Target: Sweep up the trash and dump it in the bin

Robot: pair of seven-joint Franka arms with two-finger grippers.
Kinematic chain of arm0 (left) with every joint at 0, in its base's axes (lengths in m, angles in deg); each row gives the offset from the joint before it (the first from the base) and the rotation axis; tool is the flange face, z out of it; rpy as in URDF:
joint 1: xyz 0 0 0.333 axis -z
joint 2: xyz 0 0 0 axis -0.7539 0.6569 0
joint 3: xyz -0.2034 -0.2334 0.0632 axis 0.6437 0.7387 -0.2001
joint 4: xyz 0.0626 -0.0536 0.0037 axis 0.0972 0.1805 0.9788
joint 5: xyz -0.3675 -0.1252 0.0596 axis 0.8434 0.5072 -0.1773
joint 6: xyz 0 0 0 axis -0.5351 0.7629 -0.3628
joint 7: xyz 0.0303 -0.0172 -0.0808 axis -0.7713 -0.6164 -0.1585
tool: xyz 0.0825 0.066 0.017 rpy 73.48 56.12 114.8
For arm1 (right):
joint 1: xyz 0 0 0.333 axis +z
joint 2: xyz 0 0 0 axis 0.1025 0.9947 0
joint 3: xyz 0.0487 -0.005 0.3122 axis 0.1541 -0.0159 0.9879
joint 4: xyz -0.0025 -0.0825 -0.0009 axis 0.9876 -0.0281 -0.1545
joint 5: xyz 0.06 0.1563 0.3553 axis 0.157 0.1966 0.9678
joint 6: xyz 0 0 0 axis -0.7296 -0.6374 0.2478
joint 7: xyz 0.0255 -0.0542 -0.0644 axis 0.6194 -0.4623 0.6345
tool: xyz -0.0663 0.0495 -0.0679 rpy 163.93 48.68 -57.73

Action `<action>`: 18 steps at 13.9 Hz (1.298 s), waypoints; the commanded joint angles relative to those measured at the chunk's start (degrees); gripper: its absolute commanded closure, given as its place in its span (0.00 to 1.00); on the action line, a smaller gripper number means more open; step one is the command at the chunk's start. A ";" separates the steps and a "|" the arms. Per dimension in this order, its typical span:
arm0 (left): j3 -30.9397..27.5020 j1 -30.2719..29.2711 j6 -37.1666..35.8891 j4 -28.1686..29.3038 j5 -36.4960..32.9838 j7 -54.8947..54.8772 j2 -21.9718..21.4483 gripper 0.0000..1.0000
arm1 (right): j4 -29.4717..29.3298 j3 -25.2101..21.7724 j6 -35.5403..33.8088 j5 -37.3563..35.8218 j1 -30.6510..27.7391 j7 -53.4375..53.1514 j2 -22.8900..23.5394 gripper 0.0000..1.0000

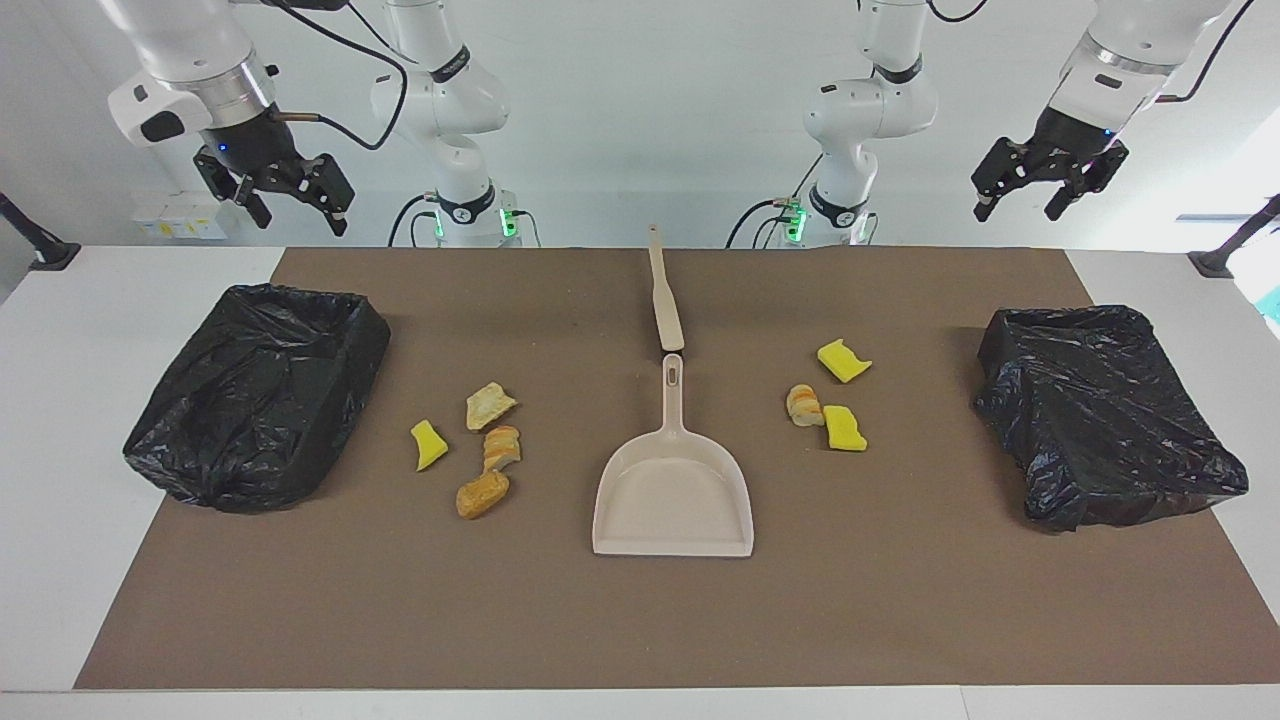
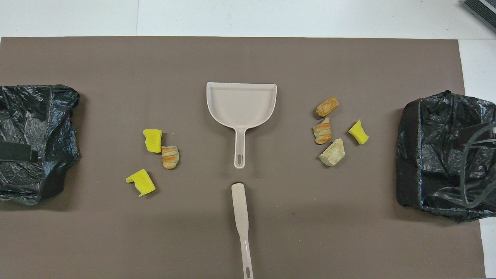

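Both arms wait raised with parted fingers, the left gripper (image 1: 1043,184) over the surface's (image 1: 900,620) edge by the left arm's bin (image 1: 1105,415), the right gripper (image 1: 280,190) likewise by the right arm's bin (image 1: 262,395). Taking the dustpan (image 1: 673,495) as landmark: the brush (image 1: 664,295) lies nearer the robots, its head almost touching the pan's handle end. Three bits of trash (image 1: 832,400) sit toward the left arm's end, four (image 1: 478,445) toward the right arm's. Swept carelessly, the light chunks will likely roll past the pan's lip.
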 commanded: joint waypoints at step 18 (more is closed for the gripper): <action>0.20 2.53 1.16 3.14 0.99 0.67 -1.74 0.00 | 2.49 0.26 0.03 0.64 0.04 -0.97 -1.58 0.00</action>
